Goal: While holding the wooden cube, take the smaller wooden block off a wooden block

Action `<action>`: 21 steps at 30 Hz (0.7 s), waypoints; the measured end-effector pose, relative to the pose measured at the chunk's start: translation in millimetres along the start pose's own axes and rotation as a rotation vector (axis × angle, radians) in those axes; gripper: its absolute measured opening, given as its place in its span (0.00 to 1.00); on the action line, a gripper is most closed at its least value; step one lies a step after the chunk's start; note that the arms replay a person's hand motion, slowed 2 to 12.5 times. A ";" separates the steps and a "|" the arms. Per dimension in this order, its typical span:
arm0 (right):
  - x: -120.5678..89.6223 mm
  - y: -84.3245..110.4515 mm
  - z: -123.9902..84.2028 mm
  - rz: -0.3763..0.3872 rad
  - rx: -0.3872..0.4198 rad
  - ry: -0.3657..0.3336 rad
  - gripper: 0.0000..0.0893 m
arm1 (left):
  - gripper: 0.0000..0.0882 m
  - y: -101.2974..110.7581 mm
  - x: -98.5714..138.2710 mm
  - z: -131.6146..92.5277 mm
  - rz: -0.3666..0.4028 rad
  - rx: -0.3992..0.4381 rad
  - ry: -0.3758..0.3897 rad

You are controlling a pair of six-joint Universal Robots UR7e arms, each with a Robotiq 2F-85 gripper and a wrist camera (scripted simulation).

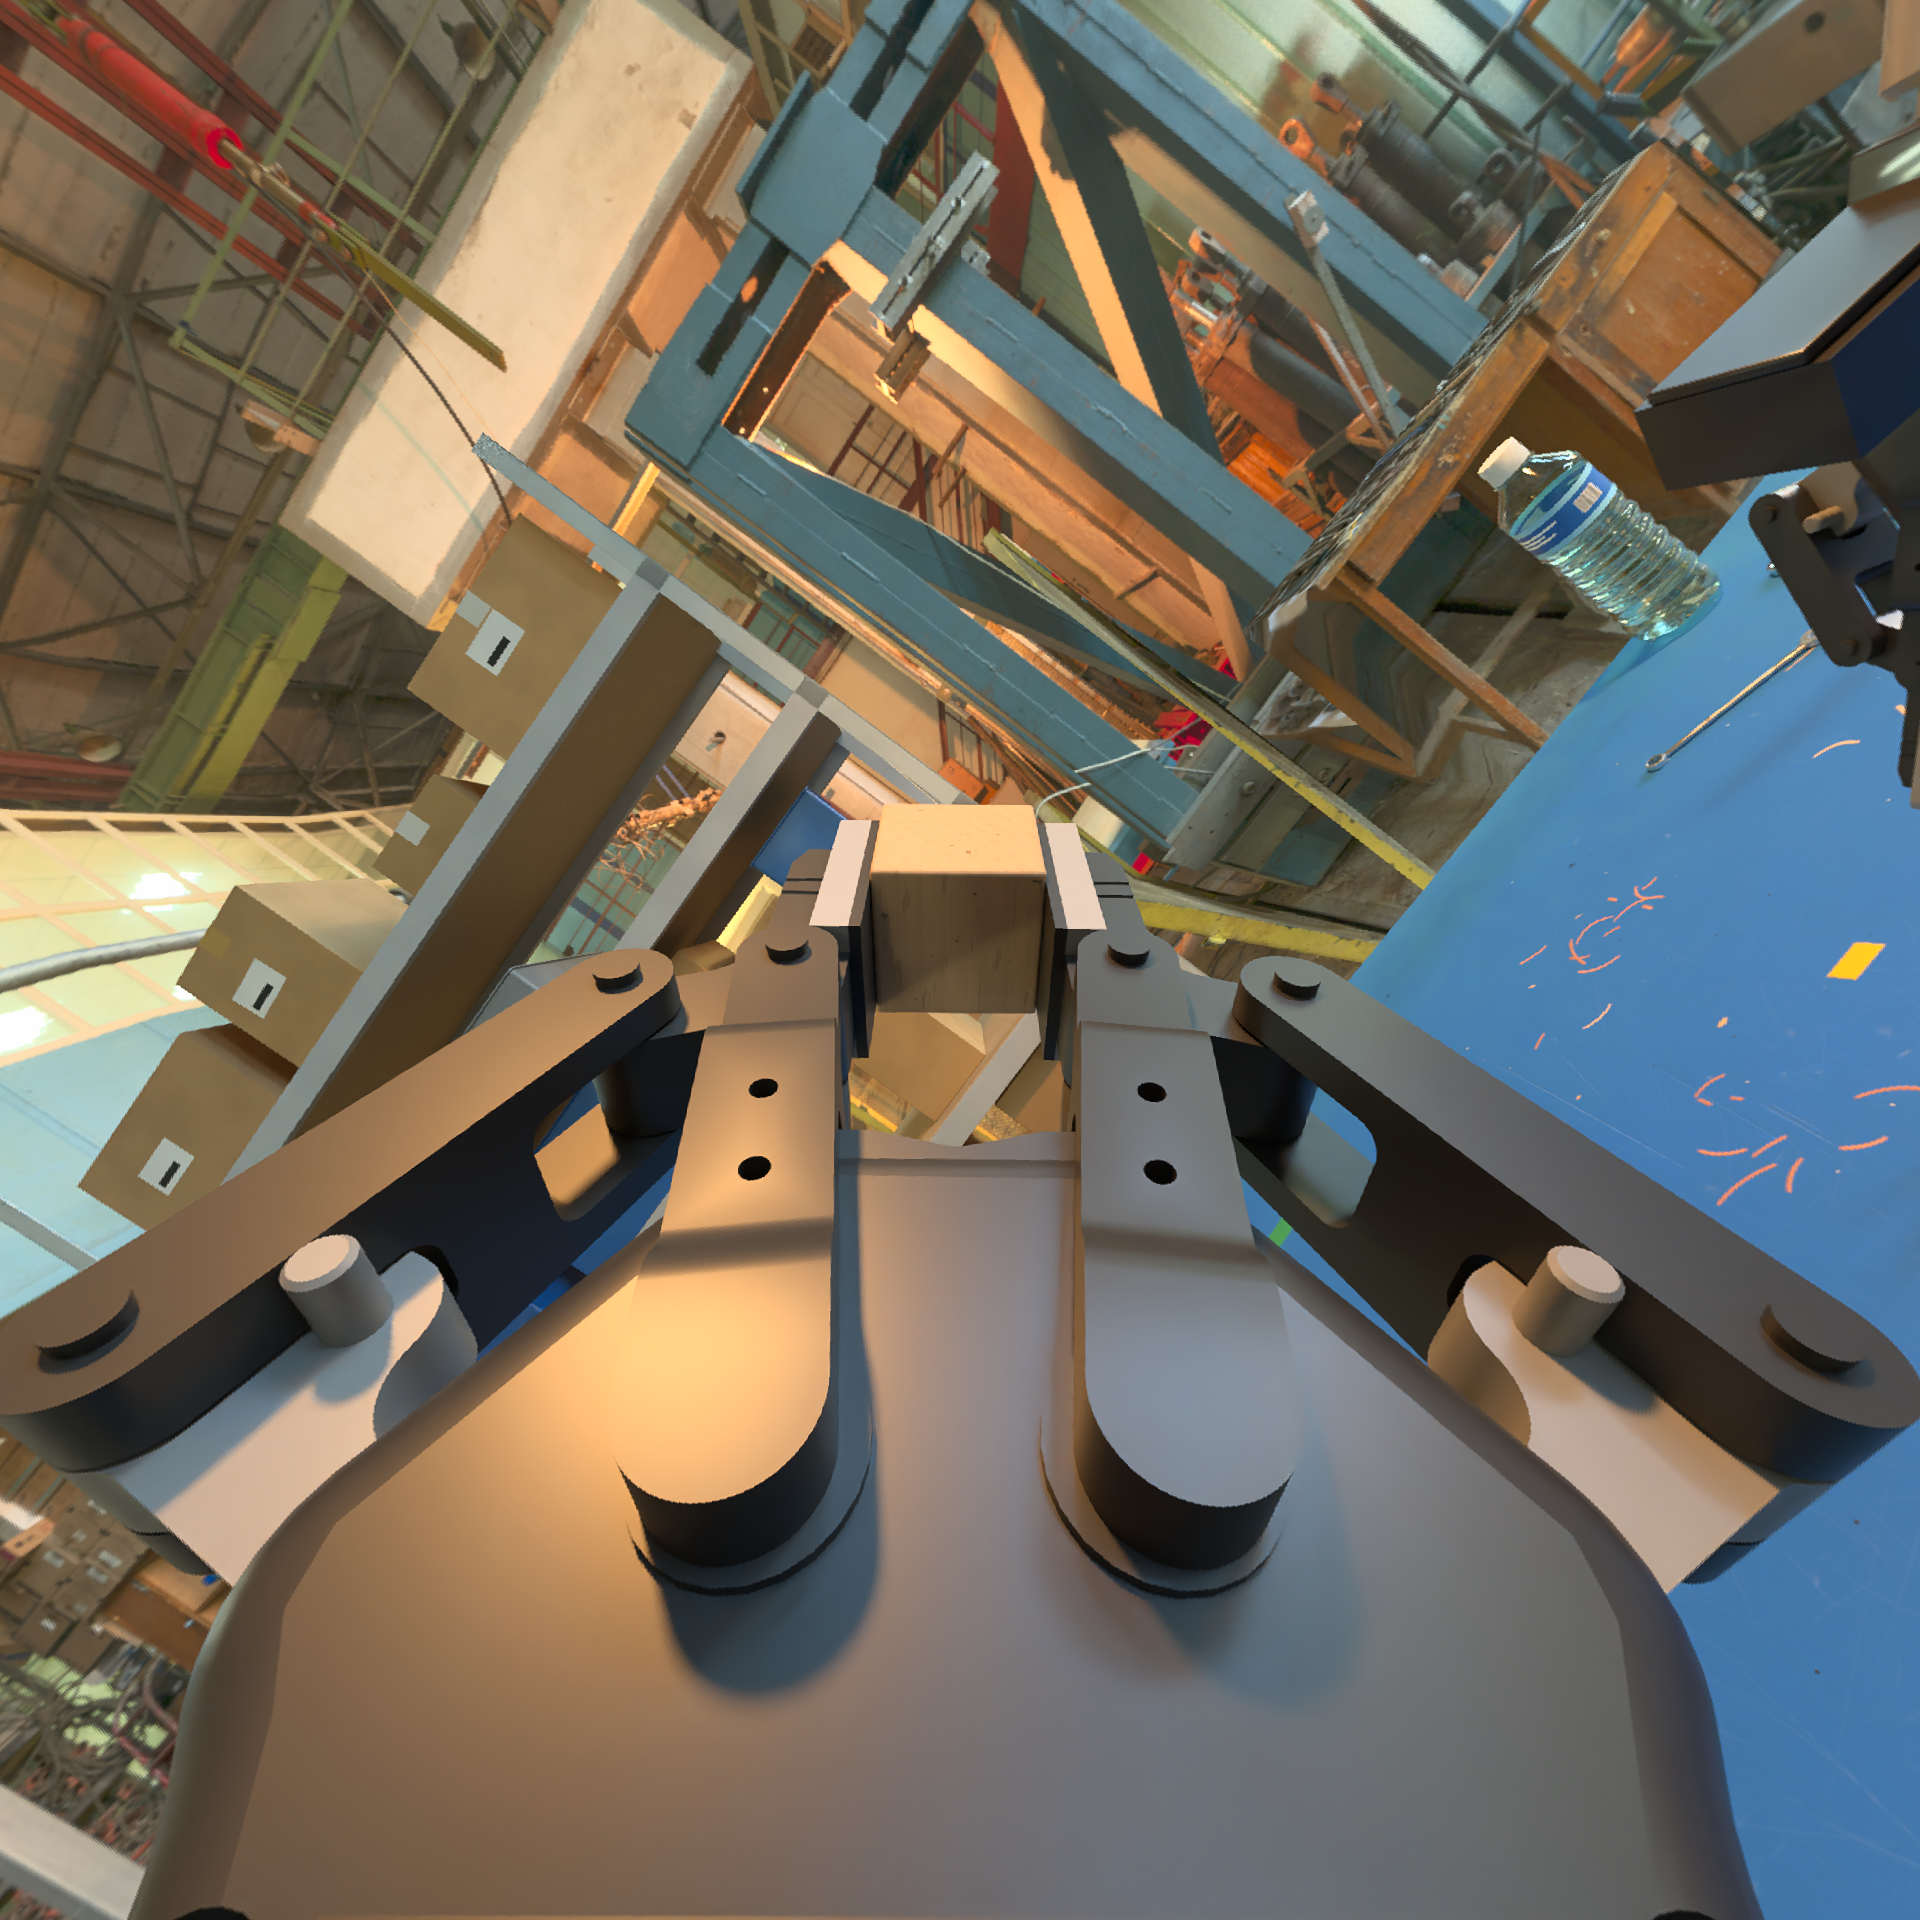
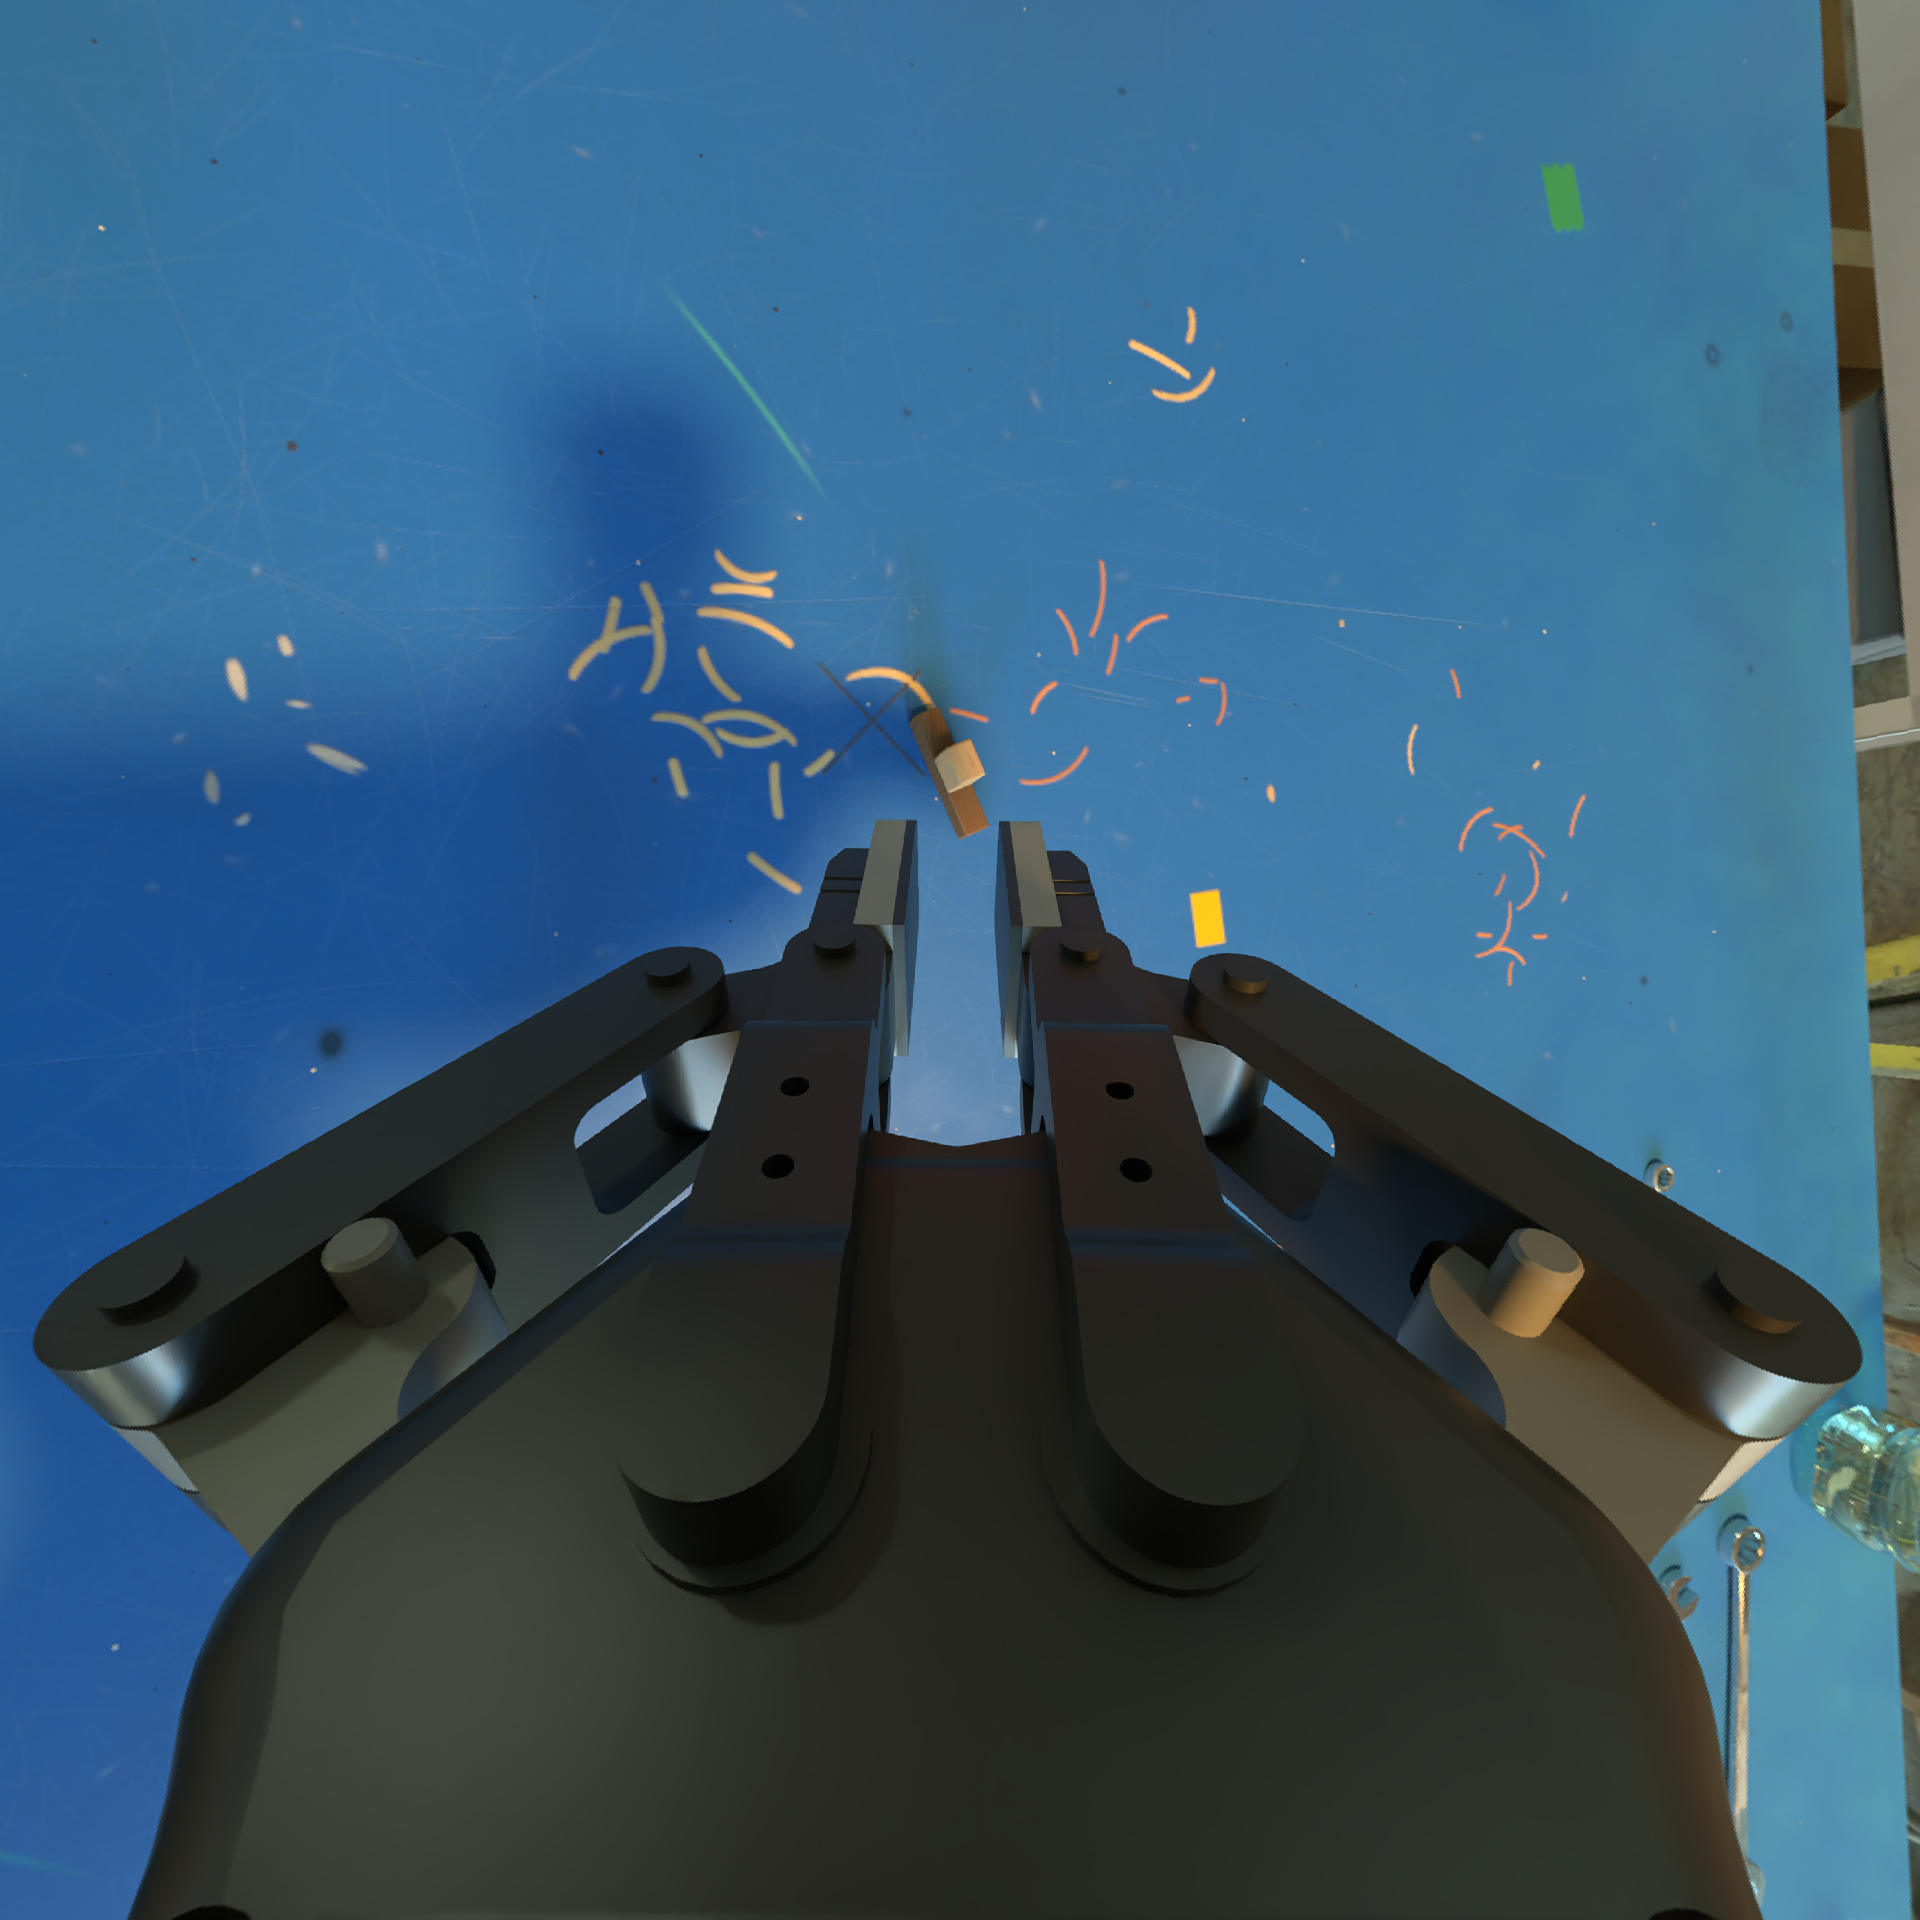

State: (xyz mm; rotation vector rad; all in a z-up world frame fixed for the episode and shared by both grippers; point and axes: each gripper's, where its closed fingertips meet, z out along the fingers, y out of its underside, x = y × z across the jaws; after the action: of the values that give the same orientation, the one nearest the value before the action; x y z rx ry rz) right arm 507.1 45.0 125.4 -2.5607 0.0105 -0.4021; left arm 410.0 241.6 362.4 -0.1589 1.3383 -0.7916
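Note:
In the left wrist view my left gripper (image 1: pixel 957 873) is shut on a pale wooden cube (image 1: pixel 956 914), held between its two pads up off the blue table (image 1: pixel 1662 1039). In the right wrist view my right gripper (image 2: pixel 958 862) points straight down from high above the table, its fingers a little apart with nothing between them. Far below, just beyond its fingertips, a long brown wooden block (image 2: pixel 943 774) lies on the table with a smaller pale wooden block (image 2: pixel 958 769) resting across its middle. Part of the right gripper (image 1: pixel 1860 582) shows at the right edge of the left wrist view.
A clear water bottle (image 1: pixel 1590 540) stands near the table's edge; its base also shows in the right wrist view (image 2: pixel 1870 1496). A thin metal wrench (image 1: pixel 1730 707) lies near it, also seen in the right wrist view (image 2: pixel 1740 1683). Yellow (image 2: pixel 1206 918) and green (image 2: pixel 1562 197) tape marks sit on the table. Shelving with cardboard boxes (image 1: pixel 260 966) stands beyond.

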 end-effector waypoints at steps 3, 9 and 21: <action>-3.8 -0.5 4.6 0.006 0.000 -0.007 0.15 | 0.28 0.5 -0.4 -0.7 0.000 -0.002 0.001; -9.9 -1.9 12.6 0.014 0.004 -0.018 0.16 | 0.28 1.9 -1.0 -2.0 0.001 -0.008 0.002; -18.2 -1.7 24.6 0.011 -0.013 -0.044 0.18 | 0.28 4.7 -2.0 -3.4 0.004 -0.024 0.003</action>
State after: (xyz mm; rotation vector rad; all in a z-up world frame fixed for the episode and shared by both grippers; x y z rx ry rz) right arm 496.6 60.7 101.2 -2.5802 0.0110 -0.3419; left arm 408.8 247.3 360.6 -0.1738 1.3512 -0.7730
